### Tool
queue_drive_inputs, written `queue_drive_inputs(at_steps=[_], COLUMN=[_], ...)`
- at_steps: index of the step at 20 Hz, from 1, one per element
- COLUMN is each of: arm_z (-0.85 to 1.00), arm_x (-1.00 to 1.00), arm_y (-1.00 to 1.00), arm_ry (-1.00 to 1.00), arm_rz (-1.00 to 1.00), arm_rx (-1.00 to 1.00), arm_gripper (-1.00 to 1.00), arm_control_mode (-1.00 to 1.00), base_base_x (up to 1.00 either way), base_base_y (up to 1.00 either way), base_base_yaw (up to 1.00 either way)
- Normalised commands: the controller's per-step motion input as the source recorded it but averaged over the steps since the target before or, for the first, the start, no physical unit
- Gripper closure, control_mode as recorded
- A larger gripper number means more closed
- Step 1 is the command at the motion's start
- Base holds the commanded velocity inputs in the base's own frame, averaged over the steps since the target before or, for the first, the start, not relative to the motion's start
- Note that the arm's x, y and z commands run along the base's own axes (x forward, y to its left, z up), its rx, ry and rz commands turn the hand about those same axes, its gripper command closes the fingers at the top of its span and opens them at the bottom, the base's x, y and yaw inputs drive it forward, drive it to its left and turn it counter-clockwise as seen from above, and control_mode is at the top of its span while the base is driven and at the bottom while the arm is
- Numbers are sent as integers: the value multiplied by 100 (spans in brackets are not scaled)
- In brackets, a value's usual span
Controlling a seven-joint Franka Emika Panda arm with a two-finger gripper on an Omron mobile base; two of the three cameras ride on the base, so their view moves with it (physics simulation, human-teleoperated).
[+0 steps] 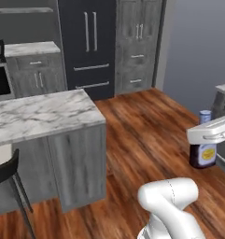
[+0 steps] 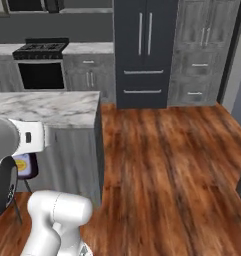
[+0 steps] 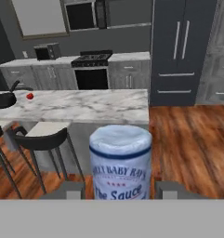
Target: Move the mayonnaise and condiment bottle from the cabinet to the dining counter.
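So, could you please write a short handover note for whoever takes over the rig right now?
Gripper: shut on the condiment bottle, held upright in the air between the fingers.
Dining counter: ahead of the arm, across the wood floor; the bottle is not yet over it. A black stool stands at its side.
Mayonnaise: not visible from here, so its state is unconfirmed.
Done: bottle picked up and being carried.
Left: bring the bottle to the marble top, set it down, release, then check on the mayonnaise.
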Motion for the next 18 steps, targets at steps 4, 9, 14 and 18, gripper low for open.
queue_drive_inputs(at_steps=[4,9,14,18], arm_z=[0,0,0,0], arm_x=[0,0,0,0], arm_y=[0,0,0,0], arm_ry=[0,0,0,0], arm_rz=[0,0,0,0], arm_rx=[0,0,0,0], arm_gripper=[100,100,100,100], arm_control_mode=[100,100,100,100], base_base_x=[78,82,75,50], base_base_y=[-42,-43,-25,5], base_base_yaw=[13,8,11,42])
